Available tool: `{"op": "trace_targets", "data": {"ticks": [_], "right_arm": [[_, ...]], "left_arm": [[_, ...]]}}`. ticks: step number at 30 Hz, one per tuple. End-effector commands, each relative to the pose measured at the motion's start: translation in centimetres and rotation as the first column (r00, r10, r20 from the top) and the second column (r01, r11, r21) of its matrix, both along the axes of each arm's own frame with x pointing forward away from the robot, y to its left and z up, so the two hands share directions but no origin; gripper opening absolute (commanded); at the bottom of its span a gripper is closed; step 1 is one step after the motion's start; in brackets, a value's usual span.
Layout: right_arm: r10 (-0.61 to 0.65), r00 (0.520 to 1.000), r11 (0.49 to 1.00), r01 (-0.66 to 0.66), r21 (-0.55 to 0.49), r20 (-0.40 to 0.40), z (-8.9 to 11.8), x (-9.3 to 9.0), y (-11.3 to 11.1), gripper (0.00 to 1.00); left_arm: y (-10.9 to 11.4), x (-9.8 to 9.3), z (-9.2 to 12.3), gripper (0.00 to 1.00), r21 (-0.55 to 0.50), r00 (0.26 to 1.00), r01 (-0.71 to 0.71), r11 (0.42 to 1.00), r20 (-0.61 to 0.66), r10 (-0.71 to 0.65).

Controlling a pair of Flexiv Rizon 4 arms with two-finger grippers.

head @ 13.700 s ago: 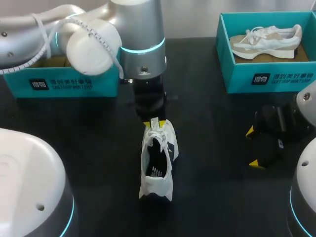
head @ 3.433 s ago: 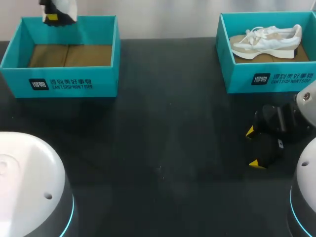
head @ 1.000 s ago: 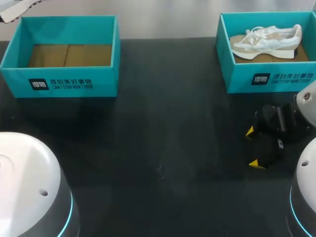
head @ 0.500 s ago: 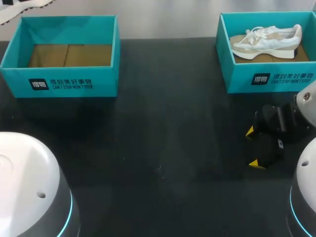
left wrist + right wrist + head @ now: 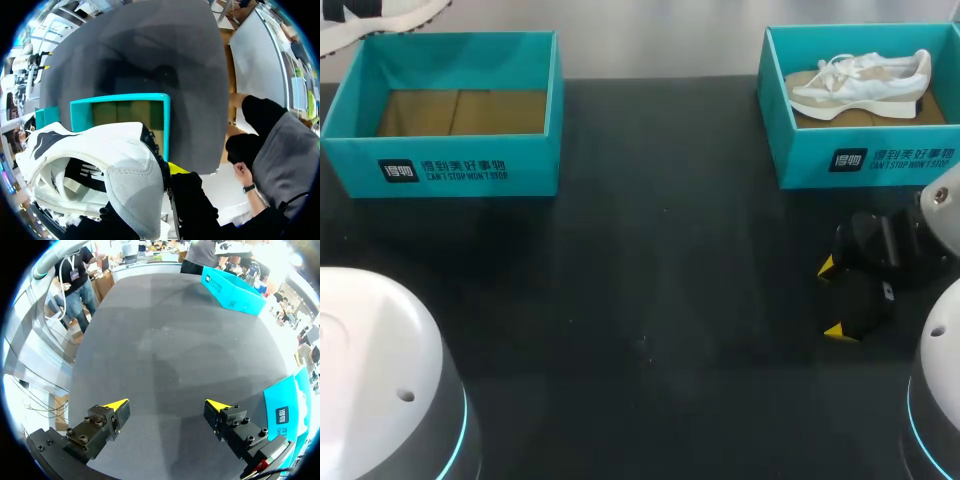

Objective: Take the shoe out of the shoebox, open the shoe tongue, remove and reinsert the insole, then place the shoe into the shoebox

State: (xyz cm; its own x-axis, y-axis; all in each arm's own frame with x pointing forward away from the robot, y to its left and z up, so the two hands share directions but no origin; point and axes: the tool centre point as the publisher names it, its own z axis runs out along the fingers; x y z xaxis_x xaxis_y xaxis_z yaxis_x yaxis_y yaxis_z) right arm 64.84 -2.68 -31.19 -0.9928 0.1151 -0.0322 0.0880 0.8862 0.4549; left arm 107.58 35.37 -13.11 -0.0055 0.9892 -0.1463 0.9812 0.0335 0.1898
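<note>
Left tool (image 5: 170,172) pinches a white sneaker (image 5: 100,160) aloft near the far corner of the teal shoebox (image 5: 450,165); right tool (image 5: 167,405) hangs spread above the bench (image 5: 650,300). The sneaker looks light and soft-sided; its firmer heel likely grips best.

Printed markings: on the two shoeboxes and the shoe.
You will find black print on the front wall of the left shoebox (image 5: 440,172) and of the right shoebox (image 5: 880,160): a square logo block, then a line of characters above a line of small capitals. The shoe (image 5: 100,155) bears a black side emblem shaped like an N.
</note>
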Motion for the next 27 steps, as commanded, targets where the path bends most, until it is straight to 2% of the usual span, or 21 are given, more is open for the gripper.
{"op": "trace_targets", "data": {"ticks": [1,11,16,24,27], "right_arm": [[-0.001,1.000,1.000,0.001,-0.002,0.002,0.0,-0.2,0.0,1.00],[-0.001,1.000,1.000,0.001,-0.002,0.002,0.0,-0.2,0.0,1.00],[-0.001,1.000,1.000,0.001,-0.002,0.002,0.0,-0.2,0.0,1.00],[-0.001,1.000,1.000,0.001,-0.002,0.002,0.0,-0.2,0.0,1.00],[-0.001,1.000,1.000,0.001,-0.002,0.002,0.0,-0.2,0.0,1.00]], "left_arm": [[0.2,0.1,-0.2,0.00,0.015,0.998,0.062,0.998,0.024,-0.062],[-0.2,0.6,-1.2,0.00,0.048,0.991,0.132,0.990,0.032,-0.134],[-1.3,0.6,-2.9,0.00,0.090,0.989,0.143,0.986,0.019,-0.145],[-2.8,1.3,-4.9,0.00,0.122,0.993,0.117,0.986,-0.001,-0.118],[-2.8,1.5,-5.2,0.00,0.168,0.996,0.083,0.982,-0.003,-0.084]]}}
